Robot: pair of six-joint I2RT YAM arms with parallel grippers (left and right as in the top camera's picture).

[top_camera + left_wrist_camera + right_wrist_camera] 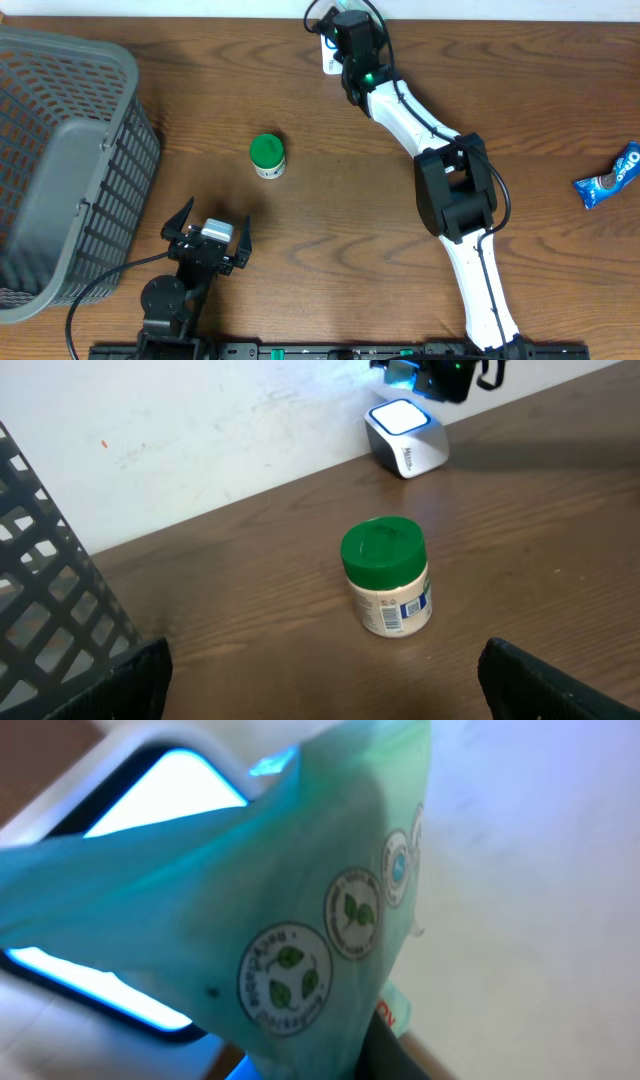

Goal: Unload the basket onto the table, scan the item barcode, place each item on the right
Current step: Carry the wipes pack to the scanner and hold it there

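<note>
At the far table edge, the teal pouch (300, 920) hangs just above the lit scanner (405, 435). My right gripper (338, 42) pinches it there, presumably to present its barcode to the window. My left gripper (215, 215) hovers near-left, fingers spread wide, empty. I count one green-lidded jar (388, 575), one basket (120, 80) and one Oreo packet (608, 178).

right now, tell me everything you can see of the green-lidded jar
The jar is small and squat, with a cream body that looks plastic and a round green lid on. Its label shows small print and a blue mark. It stands upright on the wooden table, with only the table touching it.
</note>
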